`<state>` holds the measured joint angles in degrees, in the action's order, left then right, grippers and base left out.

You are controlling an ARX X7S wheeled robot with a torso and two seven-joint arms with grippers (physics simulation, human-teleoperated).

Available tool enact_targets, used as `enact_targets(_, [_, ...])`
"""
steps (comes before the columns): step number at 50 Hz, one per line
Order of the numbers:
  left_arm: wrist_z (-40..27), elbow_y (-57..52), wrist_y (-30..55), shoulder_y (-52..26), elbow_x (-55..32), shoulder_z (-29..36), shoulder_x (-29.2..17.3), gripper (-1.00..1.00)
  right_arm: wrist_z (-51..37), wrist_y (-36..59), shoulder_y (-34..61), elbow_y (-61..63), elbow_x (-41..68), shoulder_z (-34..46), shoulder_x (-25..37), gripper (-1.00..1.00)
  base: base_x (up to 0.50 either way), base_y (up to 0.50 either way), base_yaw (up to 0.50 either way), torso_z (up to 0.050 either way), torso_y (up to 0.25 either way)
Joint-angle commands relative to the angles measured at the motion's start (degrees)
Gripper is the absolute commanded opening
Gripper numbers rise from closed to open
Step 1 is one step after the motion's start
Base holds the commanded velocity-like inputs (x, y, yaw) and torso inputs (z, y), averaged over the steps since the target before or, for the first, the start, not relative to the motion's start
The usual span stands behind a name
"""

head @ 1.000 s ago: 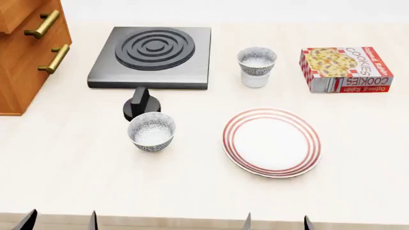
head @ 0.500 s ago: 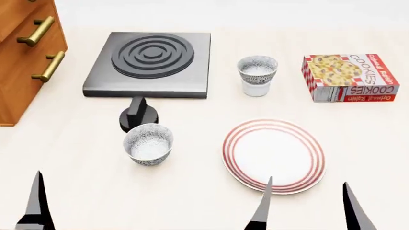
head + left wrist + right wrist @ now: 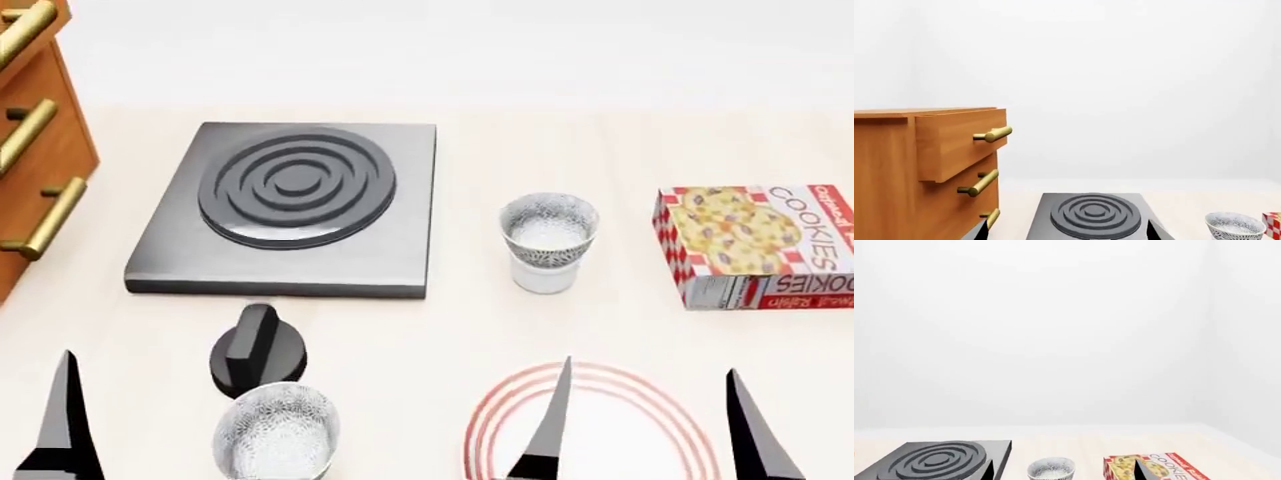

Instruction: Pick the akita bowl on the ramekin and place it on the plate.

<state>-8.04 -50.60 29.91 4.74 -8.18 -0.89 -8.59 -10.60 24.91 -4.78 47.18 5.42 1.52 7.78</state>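
Head view, left to right. Wooden drawer cabinet [image 3: 34,150] with brass bar handles at the far left edge of the pale countertop [image 3: 467,320]. Left gripper [image 3: 60,425]: only one dark pointed finger shows at the lower left, so cannot tell whether its fingers are apart or together. Black square hotplate [image 3: 287,210] with concentric rings sits beside the cabinet; a black knob [image 3: 256,352] stands just in front of it. A second speckled bowl [image 3: 276,440] stands on the counter just in front of the knob, cut by the lower edge. Right of the hotplate, the akita bowl [image 3: 549,230] sits upright on top of the ramekin [image 3: 545,276], whose white wall shows below the bowl's base. The plate [image 3: 607,425] lies in front of that stack, well apart from it, partly out of frame. Right gripper [image 3: 647,420]: two dark fingers spread wide, empty, over the plate's near part. Cookie box [image 3: 758,245] lies flat at the far right. The left wrist view shows the cabinet, hotplate and akita bowl [image 3: 1234,226] far off; the right wrist view likewise, the akita bowl [image 3: 1051,469] between hotplate and box.
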Motion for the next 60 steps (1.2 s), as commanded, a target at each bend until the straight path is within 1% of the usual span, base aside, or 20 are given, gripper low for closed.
enact_targets(1, [-0.76, -0.46, 0.3, 0.06, -0.75, 0.21, -0.46, 1.0, -0.69, -0.38, -0.53, -0.05, 0.56, 0.3, 0.6, 1.0, 0.5, 0.0, 0.0, 0.0, 0.0])
enact_targets(14, [-1.51, -0.56, 0.06, 0.23, -1.28, 0.46, -1.06, 1.0, -1.38, -0.72, -0.67, -0.29, 1.39, 0.2, 1.3, 1.0, 0.5, 0.0, 0.0, 0.0, 0.001])
enact_targets(15, [-2.09, -0.62, 2.02, -0.43, -0.44, 1.13, -1.43, 1.0, -0.84, -4.24, -1.47, -0.57, 3.02, -0.91, 0.75, 1.0, 0.5, 0.0, 0.0, 0.0, 0.0])
enact_targets(16, [-1.87, -0.64, 1.46, -0.46, -1.3, 0.75, -1.19, 1.0, -1.38, -3.47, -1.28, 0.57, 2.31, -0.83, 0.99, 1.0, 0.5, 0.0, 0.0, 0.0, 0.0])
enact_targets(17, [-2.12, -0.85, 3.08, -0.91, -1.53, 0.73, -1.29, 1.0, -1.24, -5.07, -2.2, -0.53, 1.65, -0.36, 1.15, 1.0, 0.0, 0.0, 0.0, 0.05, 0.0])
enact_targets(18, [-1.98, -0.87, 2.6, -0.75, -1.74, 0.66, -1.31, 1.0, -1.69, -1.45, -0.88, 2.0, 2.33, -0.6, 1.32, 1.0, 0.0, 0.0, 0.0, 0.05, 0.0])
enact_targets(19, [-2.0, -0.94, 2.78, -0.68, -2.0, 0.53, -1.32, 1.0, -1.45, -5.39, -2.19, -0.42, 1.78, -0.4, 1.14, 1.0, 0.0, 0.0, 0.0, 0.05, 0.0])
enact_targets(22, [-2.25, -1.1, 2.97, -0.69, -1.94, 0.68, -1.52, 1.0, -1.56, -6.18, -2.52, -0.9, 1.52, -0.05, 1.3, 1.0, 0.0, 0.0, 0.0, 0.05, 0.0])
enact_targets(55, [-3.55, -1.56, 2.44, -0.49, -4.08, 0.21, -2.69, 1.0, -2.74, -6.53, -2.05, -1.63, 2.47, 1.12, 3.08, 1.0, 0.0, 0.0, 0.0, 0.05, 0.0])
enact_targets(58, [-3.62, -1.13, 0.65, -0.03, -3.88, 0.11, -2.61, 1.0, -2.88, -6.61, -2.1, -1.8, 2.54, 1.2, 3.16, 1.0, 0.0, 0.0, 0.0, 0.05, 0.0])
enact_targets(60, [-3.37, -0.75, -0.71, -0.1, -4.55, -0.34, -2.42, 1.0, -2.92, -6.85, -2.22, -1.91, 2.55, 1.29, 3.26, 1.0, 0.0, 0.0, 0.0, 0.0, 0.0])
